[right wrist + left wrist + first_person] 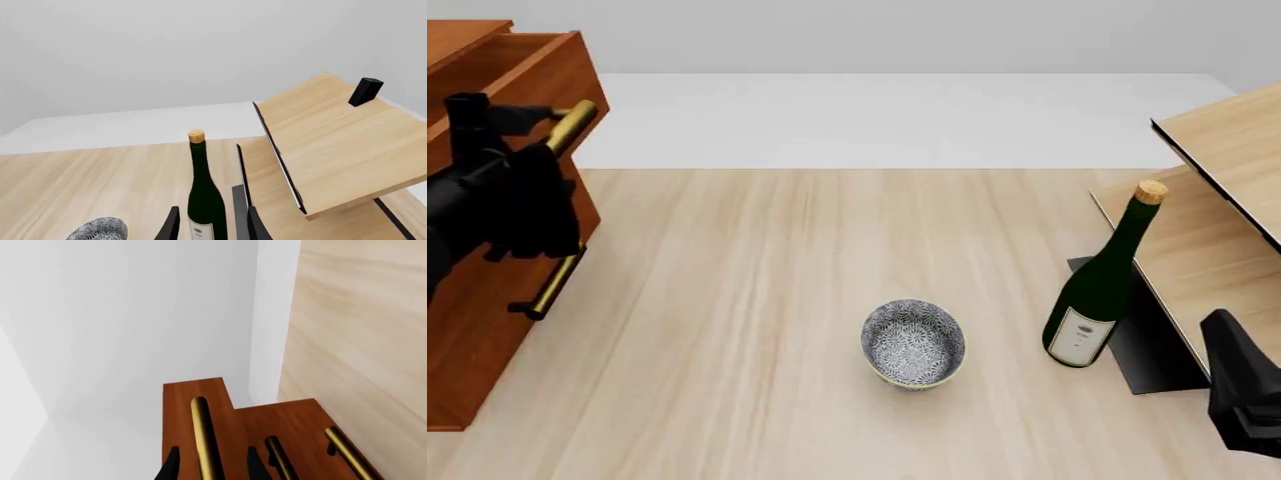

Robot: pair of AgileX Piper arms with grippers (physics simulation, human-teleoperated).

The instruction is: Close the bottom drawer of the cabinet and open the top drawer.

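Note:
The cabinet (467, 340) stands at the table's left edge. Its top drawer (510, 62) is pulled out, so its front (179, 410) stands proud of the two lower fronts. My left gripper (213, 466) is open, one finger on each side of that drawer's brass handle (202, 435). The bottom drawer (313, 425) lies flush with the middle one, and its handle (554, 285) shows below my left arm (494, 205). My right gripper (212, 226) hangs open and empty at the near right, far from the cabinet.
A patterned bowl (913, 343) sits mid-table. A green wine bottle (1098, 285) with a cork stands right of it, straight ahead of the right gripper. A pale wooden shelf unit (1214, 200) on a black base fills the right side.

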